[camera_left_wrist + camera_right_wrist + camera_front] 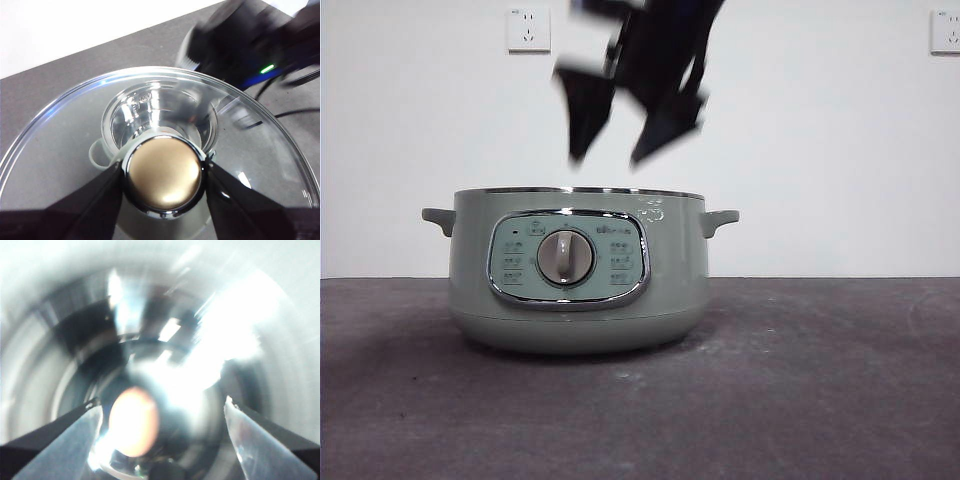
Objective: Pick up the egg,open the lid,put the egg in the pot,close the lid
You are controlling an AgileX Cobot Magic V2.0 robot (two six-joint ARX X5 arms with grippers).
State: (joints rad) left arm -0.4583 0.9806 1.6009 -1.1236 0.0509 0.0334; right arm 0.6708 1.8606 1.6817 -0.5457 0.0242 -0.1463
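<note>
While the left pincer (162,182) grips the domed glass lid (65,150), the smooth egg (134,421) lies inside.

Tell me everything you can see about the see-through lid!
The lid is a round, clear glass dome with a shiny metal rim. On top sits a knob that looks golden and glossy here, on a chrome base. The left gripper clamps that knob from both sides and holds the lid in the air, off the pot. Through the glass you see the pot's open mouth below.
</note>
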